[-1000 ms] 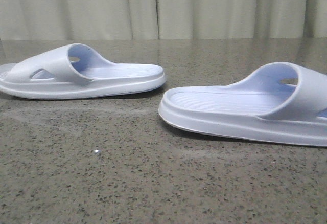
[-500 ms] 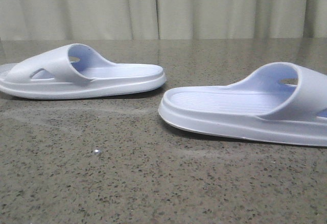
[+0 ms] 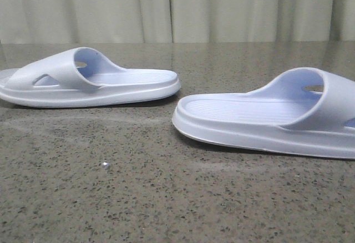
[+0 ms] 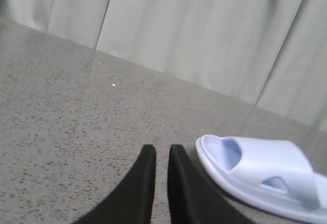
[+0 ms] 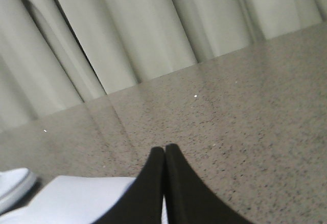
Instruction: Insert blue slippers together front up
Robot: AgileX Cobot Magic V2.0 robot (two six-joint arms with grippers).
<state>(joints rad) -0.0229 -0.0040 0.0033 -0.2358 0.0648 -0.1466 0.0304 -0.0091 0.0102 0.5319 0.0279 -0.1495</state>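
Note:
Two pale blue slippers lie flat, soles down, on the speckled table. The left slipper [image 3: 111,87] sits at the far left, and the right slipper [image 3: 249,121] sits nearer at the right, their heel ends close together mid-table. Neither gripper shows in the front view. My left gripper [image 4: 162,150] has a narrow gap between its fingers, holds nothing, and hovers just beside the end of a slipper [image 4: 265,173]. My right gripper [image 5: 164,149] is shut with its tips touching. It is empty and sits above a slipper's pale surface [image 5: 76,198].
The dark speckled stone table [image 3: 166,198] runs back to a pale pleated curtain [image 3: 177,10]. The end of the other slipper [image 5: 13,183] shows at the edge of the right wrist view.

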